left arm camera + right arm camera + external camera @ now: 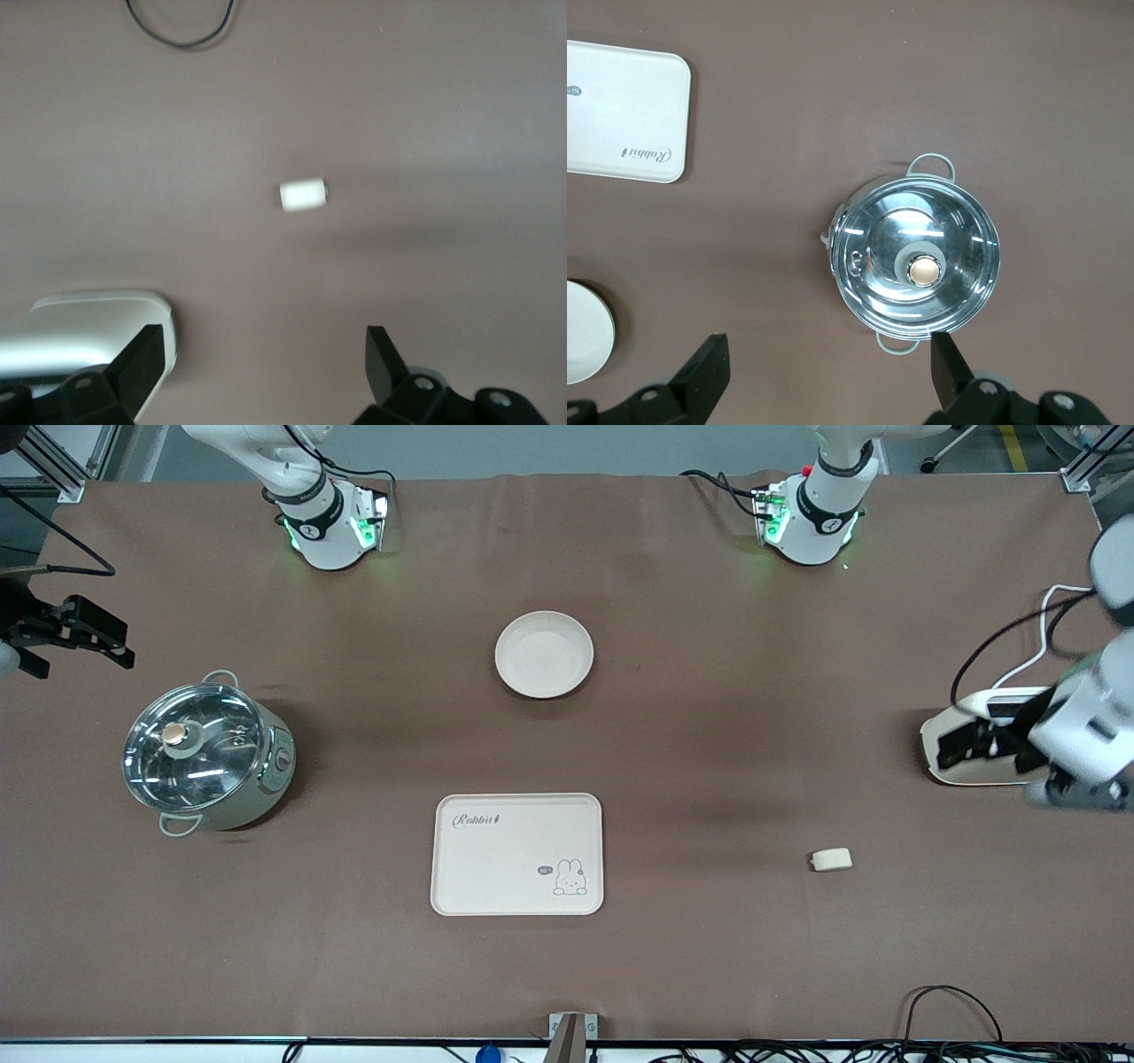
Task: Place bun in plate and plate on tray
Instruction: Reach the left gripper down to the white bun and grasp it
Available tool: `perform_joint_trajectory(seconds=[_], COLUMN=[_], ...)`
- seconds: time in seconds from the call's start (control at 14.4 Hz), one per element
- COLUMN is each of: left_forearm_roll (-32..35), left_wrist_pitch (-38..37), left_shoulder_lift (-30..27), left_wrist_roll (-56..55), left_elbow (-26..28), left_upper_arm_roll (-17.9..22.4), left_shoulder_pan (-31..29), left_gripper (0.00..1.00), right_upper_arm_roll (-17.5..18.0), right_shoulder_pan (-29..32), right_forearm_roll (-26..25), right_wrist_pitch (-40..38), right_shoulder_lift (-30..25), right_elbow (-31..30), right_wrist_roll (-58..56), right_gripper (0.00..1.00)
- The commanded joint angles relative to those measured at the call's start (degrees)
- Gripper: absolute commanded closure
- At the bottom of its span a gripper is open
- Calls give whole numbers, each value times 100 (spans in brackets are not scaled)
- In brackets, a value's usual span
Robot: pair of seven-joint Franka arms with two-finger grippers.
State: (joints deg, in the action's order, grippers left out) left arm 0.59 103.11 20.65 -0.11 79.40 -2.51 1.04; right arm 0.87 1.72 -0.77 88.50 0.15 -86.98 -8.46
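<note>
The bun lies on the brown table toward the left arm's end, nearer the front camera than the plate; it also shows in the left wrist view. The round plate sits mid-table, farther from the camera than the Rabbit tray. My left gripper is open and empty in the air over a white device, apart from the bun; it shows in its own view too. My right gripper is open and empty over the table's right-arm end.
A steel pot with a glass lid stands toward the right arm's end, beside the tray. A white device with cables lies at the left arm's end. A black cable loop lies near the front edge.
</note>
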Motion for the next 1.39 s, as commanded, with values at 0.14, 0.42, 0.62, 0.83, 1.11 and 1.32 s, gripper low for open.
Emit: perform_joint_trajectory(seconds=[0.14, 0.42, 0.62, 0.83, 1.11, 1.32], left_forearm_roll=[20, 2, -15, -7, 11, 29], left_wrist_pitch=[1550, 2125, 2169, 2309, 2503, 2661], left_shoulder_lift=[1000, 1721, 1986, 2267, 2514, 2601], left_wrist_roll=[-50, -304, -813, -1043, -1044, -1044], left_elbow=[171, 243, 234, 260, 269, 260], left_upper_arm_roll=[-4, -13, -57, -57, -57, -48], left_shoulder_pan=[-87, 1, 71, 239, 230, 230], left_gripper=[0, 2, 6, 14, 24, 24], right_upper_arm_roll=[9, 1, 1, 1, -8, -8], right_shoulder_pan=[-22, -14, -5, 4, -5, 30], right_forearm_roll=[86, 15, 33, 15, 42, 42], right_wrist_pitch=[18, -17, 18, -9, -26, -26], right_shoulder_lift=[-77, -77, -77, -68, -68, -68], right_elbow=[-38, -38, -56, -56, -64, -64], right_wrist_roll=[-68, -77, -77, -86, -77, -86], right_gripper=[0, 0, 0, 0, 0, 0])
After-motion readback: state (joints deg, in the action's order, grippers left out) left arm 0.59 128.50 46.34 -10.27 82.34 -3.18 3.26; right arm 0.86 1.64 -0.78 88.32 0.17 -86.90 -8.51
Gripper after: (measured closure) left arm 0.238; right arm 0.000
